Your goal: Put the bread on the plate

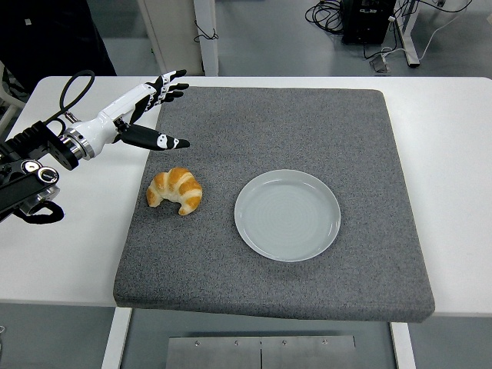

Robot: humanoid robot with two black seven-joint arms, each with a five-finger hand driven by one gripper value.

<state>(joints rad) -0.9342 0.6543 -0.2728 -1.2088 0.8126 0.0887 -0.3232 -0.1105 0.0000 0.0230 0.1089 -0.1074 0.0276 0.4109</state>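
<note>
A golden croissant [175, 191] lies on the left part of the grey mat [277, 123]. A pale grey round plate [287, 215] sits on the mat to the croissant's right, with nothing on it. My left hand [157, 109], white with black fingertips, hovers above and behind the croissant at the mat's left edge. Its fingers are spread, the thumb points right, and it holds nothing. The right arm is out of view.
The mat lies on a white table [453, 154]. A person in dark clothing [46, 34] stands at the top left. Cables and a black box [369, 19] lie on the floor beyond the table.
</note>
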